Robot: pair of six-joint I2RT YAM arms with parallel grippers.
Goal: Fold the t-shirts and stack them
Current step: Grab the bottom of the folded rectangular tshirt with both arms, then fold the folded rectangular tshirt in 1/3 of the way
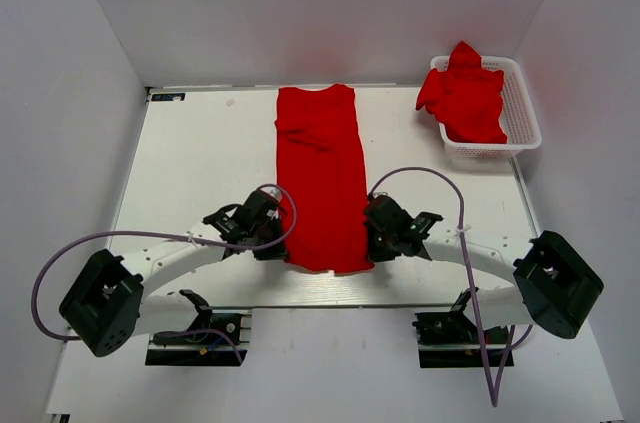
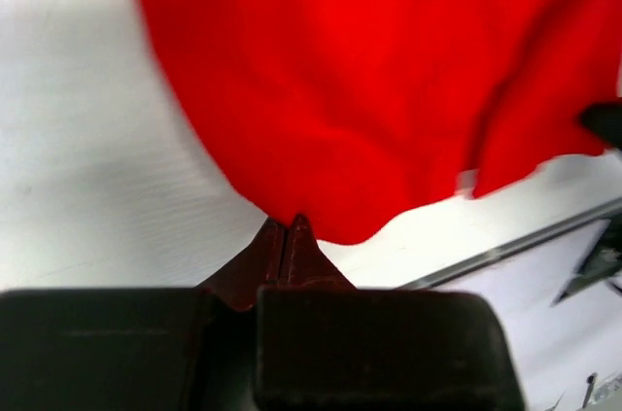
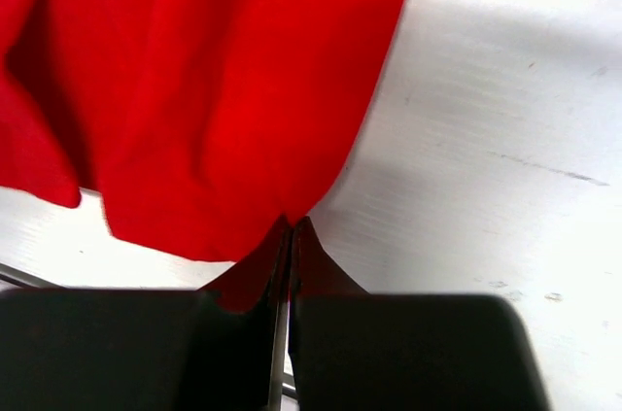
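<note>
Top external view: we see the white table (image 1: 200,143) filling the frame between white walls. The two arms reach across its near half. The left arm (image 1: 170,261) runs from its elbow at the near left corner inward and slightly away from the bases. The right arm (image 1: 490,261) mirrors it from the near right. Both forearms lie low over the table, and their wrists point toward each other.

Between the wrists lies the folded t-shirt (image 1: 320,173), a long red strip with its sides turned in. It lies down the middle of the table, collar end at the far edge and hem end toward the bases.

At the far right corner stands a white lattice basket (image 1: 527,118). The crumpled t-shirts (image 1: 465,98) sit heaped in it, spilling over its left rim.

The left gripper (image 1: 280,248) sits at the strip's near left corner and the right gripper (image 1: 372,246) at its near right corner.

In the left wrist view we see the left gripper (image 2: 287,226) with its fingers pressed together, their tips nipping the edge of the red cloth. In the right wrist view the right gripper (image 3: 290,226) shows the same, its fingers squeezed together on the hem corner. In both wrist views the cloth bunches into soft folds just past the tips.
</note>
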